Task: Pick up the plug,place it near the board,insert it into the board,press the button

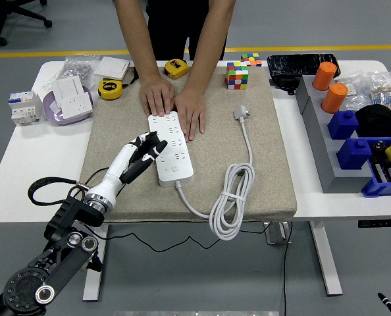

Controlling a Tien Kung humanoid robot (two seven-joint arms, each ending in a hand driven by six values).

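A: Far left we see a white socket module (72,94) on a purple holder and a small breaker (22,106) near the table's (24,158) left edge. Yellow tape measure (110,88) just above the mat (261,164).

B: Left hand?

A: We have the left hand (143,153) over the mat, right at the left edge of the white power strip (170,145). Fingers loosely spread, tips touching or just over the strip's side. It grips nothing that we can see. A dark shape sits under the palm; we can't tell what it is.

B: Board held?

A: Yes. We see a person across the table with both palms flat: one hand (157,96) at the strip's far end, the other hand (190,108) on its right far corner.

B: Plug?

A: We see the white plug (241,113) lying on the mat right of the strip, well apart from it. Its cable (230,201) runs down into a coil, then loops back to the strip's near end.

B: Further right?

A: Rubik's cube (237,75) at the mat's far edge, two orange cylinders (330,85), blue bins (365,148). Only a fingertip of the right hand is in our frame.
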